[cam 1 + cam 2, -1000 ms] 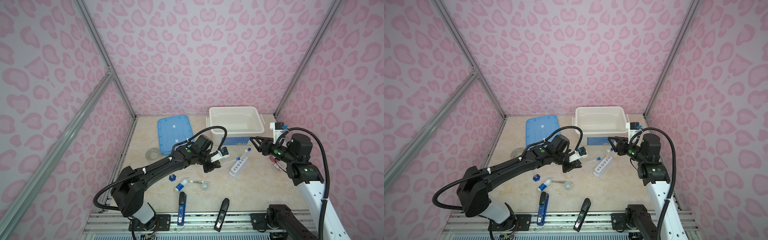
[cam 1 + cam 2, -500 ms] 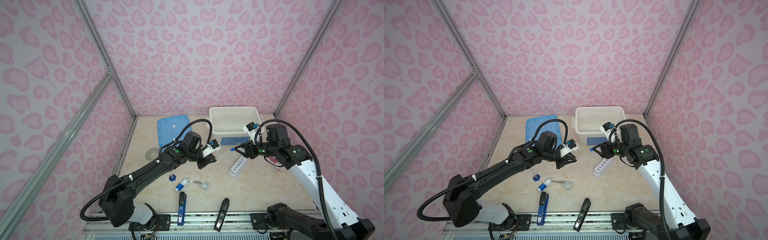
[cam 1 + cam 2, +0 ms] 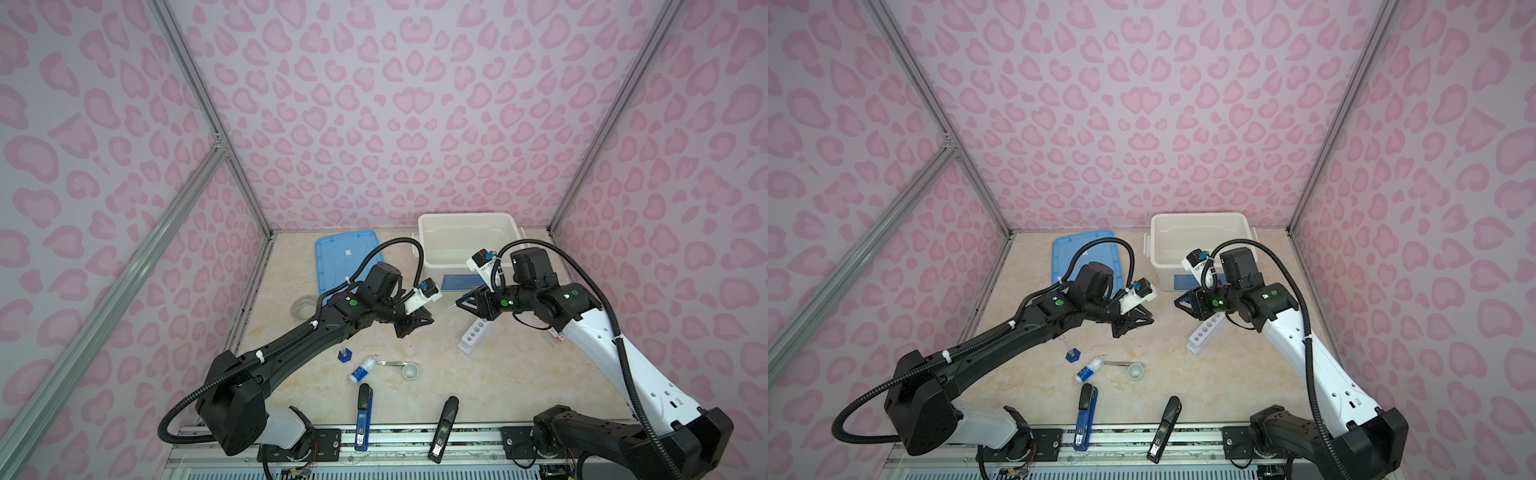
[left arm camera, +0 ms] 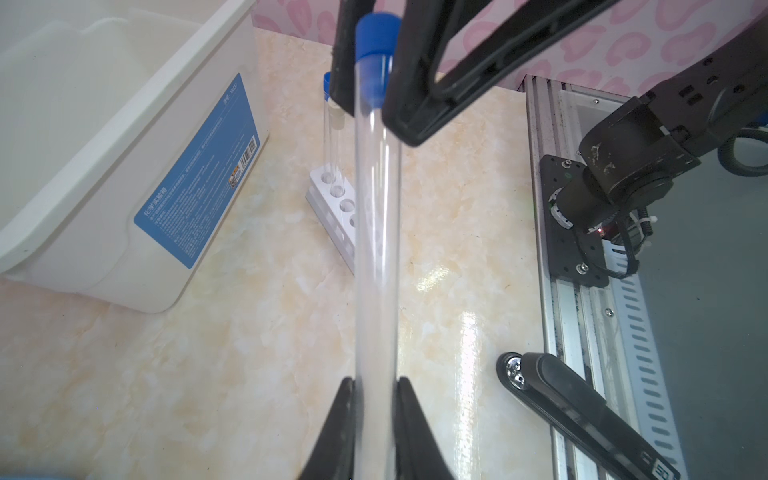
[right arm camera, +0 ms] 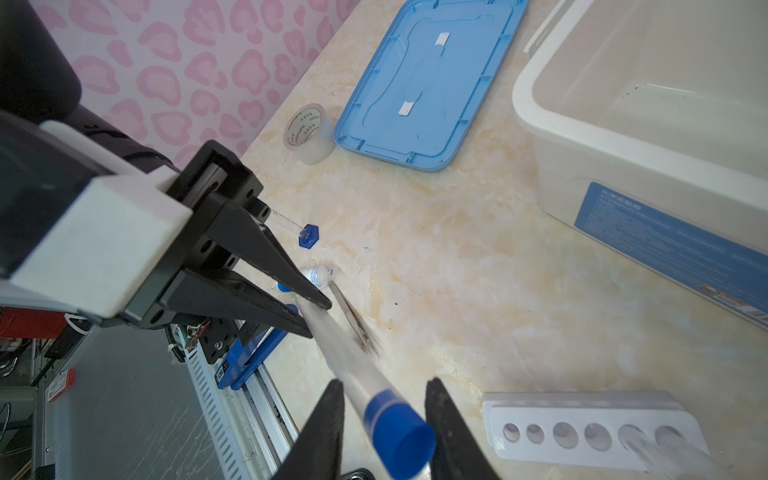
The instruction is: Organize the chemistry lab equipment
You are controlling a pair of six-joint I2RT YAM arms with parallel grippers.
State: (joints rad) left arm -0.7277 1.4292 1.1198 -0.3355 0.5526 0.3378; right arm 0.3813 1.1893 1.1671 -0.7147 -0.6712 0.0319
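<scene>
test tube [image 4: 376,249]: clear glossy plastic | table [image 4: 249,332]: glossy marble-look | bin [image 4: 104,187]: matt white plastic

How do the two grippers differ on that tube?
The left gripper has its jaws shut on the test tube; the right gripper has its jaws apart, a gap beside the tube. The left gripper holds the clear end; the right gripper straddles the blue cap. Both meet the same tube.
</scene>
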